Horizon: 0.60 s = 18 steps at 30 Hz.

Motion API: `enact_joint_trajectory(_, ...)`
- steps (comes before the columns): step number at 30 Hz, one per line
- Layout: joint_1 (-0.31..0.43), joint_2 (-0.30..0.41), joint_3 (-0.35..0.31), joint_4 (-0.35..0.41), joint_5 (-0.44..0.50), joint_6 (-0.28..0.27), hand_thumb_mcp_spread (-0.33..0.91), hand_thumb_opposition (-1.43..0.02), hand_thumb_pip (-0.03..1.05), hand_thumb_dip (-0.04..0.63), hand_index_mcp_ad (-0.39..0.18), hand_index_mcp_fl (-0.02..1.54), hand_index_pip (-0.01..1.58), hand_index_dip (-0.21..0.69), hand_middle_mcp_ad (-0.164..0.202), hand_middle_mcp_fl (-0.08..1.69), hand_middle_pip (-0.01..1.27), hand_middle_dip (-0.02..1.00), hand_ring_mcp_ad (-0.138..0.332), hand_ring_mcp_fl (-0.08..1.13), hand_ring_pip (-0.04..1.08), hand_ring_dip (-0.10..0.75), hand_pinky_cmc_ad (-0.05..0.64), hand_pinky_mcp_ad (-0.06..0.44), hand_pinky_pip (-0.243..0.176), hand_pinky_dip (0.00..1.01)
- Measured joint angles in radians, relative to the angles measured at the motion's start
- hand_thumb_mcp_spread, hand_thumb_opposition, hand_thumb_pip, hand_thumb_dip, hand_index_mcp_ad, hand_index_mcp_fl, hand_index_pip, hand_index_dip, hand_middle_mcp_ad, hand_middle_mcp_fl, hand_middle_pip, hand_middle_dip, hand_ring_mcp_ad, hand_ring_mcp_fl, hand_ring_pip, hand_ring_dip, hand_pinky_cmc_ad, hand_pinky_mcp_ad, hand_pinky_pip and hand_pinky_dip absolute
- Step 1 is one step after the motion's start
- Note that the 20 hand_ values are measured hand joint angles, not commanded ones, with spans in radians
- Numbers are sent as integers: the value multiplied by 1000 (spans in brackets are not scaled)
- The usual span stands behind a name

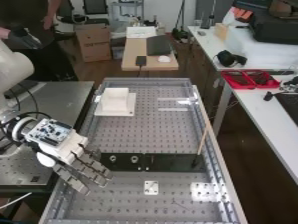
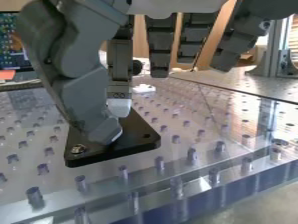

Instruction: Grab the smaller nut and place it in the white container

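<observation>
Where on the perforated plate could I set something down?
A broad free patch of perforated plate lies between the white container and the black bar, left of the wooden stick in the high view. It is crowded where the hand hangs at the bar, near the larger nut and bearing.

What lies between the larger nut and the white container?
In the high view, just black bar and perforated bench; the larger nut-to-white container stretch is bare.
</observation>
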Motion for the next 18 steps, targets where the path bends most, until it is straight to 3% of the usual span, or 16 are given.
enact_joint_trajectory(18, -8, -4, 8, -2, -34, -30, 480, -890, 670, 283, -147, 52, 1477, 304, 65, 152, 126, 206, 80, 10, 99, 73, 314, 197, -26, 195)
